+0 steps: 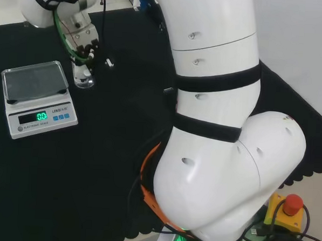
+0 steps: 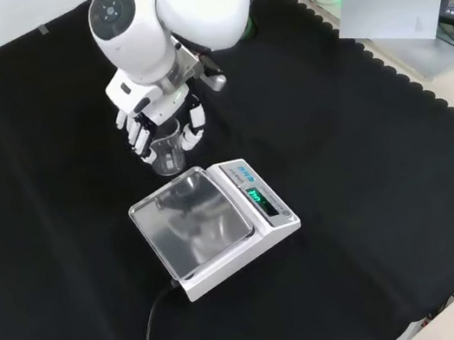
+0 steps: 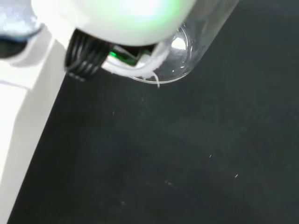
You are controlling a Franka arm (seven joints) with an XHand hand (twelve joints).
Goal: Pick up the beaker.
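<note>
Beaker of clear glass [image 2: 167,151], likely light, slick and fragile, is held up just beside the white scale [image 2: 216,225]; the black-and-white hand [image 2: 157,114] curls its fingers round its wall, mid-height.

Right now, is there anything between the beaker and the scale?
No. In the front view only a narrow strip of bare black cloth separates the beaker, held in the hand, from the scale.
</note>
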